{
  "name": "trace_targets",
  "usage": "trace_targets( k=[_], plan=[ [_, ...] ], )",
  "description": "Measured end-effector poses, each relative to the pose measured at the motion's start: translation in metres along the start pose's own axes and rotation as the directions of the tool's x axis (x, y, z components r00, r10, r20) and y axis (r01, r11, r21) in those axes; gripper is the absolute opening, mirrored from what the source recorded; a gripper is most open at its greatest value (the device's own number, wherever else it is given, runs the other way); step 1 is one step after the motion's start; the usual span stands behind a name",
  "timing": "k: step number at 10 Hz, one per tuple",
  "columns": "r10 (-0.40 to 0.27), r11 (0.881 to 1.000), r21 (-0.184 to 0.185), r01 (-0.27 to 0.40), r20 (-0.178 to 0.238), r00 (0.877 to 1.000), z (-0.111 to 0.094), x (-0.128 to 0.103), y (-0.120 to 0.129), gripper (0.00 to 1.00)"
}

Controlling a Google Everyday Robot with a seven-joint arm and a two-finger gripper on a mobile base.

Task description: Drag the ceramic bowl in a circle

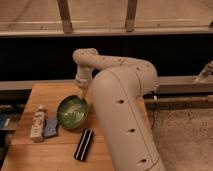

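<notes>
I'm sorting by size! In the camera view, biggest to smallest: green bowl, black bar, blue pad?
Glossy green ceramic bowl
flat black rectangular bar
small blue pad
The tool is at the bowl's far rim.

Glossy ceramic bowl, pincer at rim; matt wood table.

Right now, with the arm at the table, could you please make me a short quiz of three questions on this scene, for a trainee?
1. Choose one: the shut gripper meets A) the far rim of the ceramic bowl, B) a cup, C) a drawer.
2. True or false: the bowl lies upside down on the wooden table.
3. Fill in: between the bowl and the white bottle lies a ____ pad.
Key: 1 A. 2 False, its green inside faces up. 3 blue, the blue pad.
</notes>
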Motion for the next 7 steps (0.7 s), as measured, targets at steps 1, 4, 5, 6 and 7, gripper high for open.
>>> trace_targets(
  k=[1,4,5,6,7],
  plan=[
    [0.043,0.999,-0.004,-0.043,-0.002,0.999,-0.001,0.026,-0.007,0.0],
    [0.195,0.981,-0.025,-0.194,0.023,0.981,-0.004,0.08,-0.037,0.0],
    [0.242,0.97,-0.031,-0.24,0.043,0.969,-0.009,0.091,-0.055,0.0],
    [0.27,0.963,-0.033,-0.268,0.056,0.961,-0.014,0.095,-0.067,0.0],
    [0.288,0.958,-0.03,-0.286,0.071,0.955,-0.021,0.094,-0.082,0.0]
  ],
)
